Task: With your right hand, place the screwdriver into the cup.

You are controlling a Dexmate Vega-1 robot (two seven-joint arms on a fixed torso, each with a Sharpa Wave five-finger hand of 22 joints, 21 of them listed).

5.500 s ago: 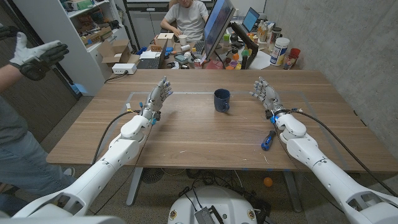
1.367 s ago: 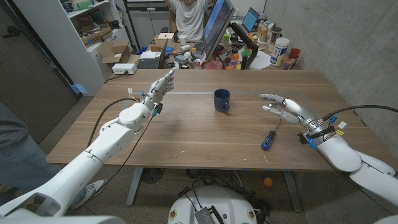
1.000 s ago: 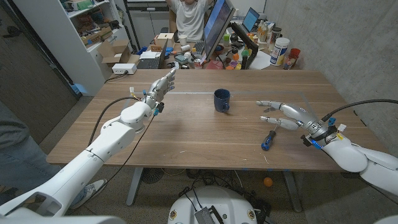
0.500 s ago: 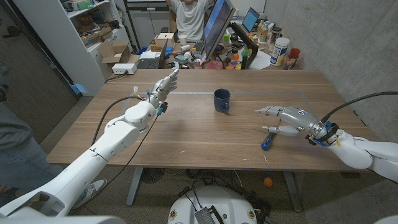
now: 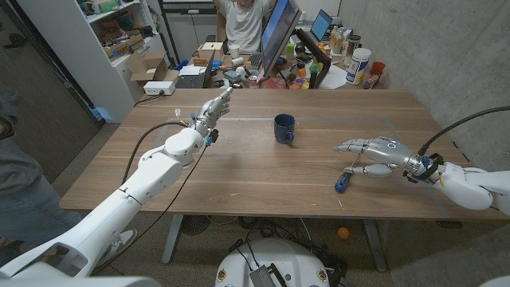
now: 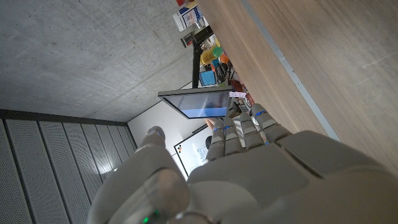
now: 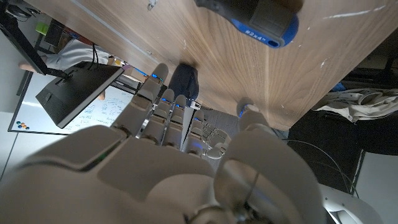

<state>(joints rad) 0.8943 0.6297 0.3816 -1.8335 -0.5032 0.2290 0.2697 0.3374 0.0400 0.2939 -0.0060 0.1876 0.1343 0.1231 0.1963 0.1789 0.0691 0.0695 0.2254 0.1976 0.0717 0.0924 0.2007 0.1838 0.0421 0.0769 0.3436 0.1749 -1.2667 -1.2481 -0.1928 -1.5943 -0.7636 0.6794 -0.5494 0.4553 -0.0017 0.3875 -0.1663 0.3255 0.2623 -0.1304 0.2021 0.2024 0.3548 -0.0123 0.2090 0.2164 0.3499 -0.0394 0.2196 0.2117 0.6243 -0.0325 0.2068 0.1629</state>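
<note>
A screwdriver [image 5: 343, 181] with a blue and black handle lies near the front right of the wooden table [image 5: 239, 175], its shaft pointing away from me. My right hand [image 5: 378, 153] hovers just right of and above it, palm down, fingers spread toward the shaft, holding nothing. In the right wrist view the screwdriver handle [image 7: 261, 18] shows beyond my right hand [image 7: 168, 155], and the dark blue cup [image 7: 185, 78] shows past the fingers. The cup [image 5: 284, 127] stands upright at the table's middle back. My left hand [image 5: 212, 109] is raised at the back left, fingers straight, empty; it also shows as left hand [image 6: 249, 168].
Behind the table's far edge stands a cluttered desk with a monitor [image 5: 276, 36], bottles and a seated person [image 5: 243, 20]. Shelves and boxes [image 5: 151, 68] stand at the back left. Another person's trouser leg shows at the left edge.
My right hand has swung toward the front right and dropped, palm down, close over the screwdriver's shaft. The left arm crept slightly farther back. Screwdriver and cup stayed put.
</note>
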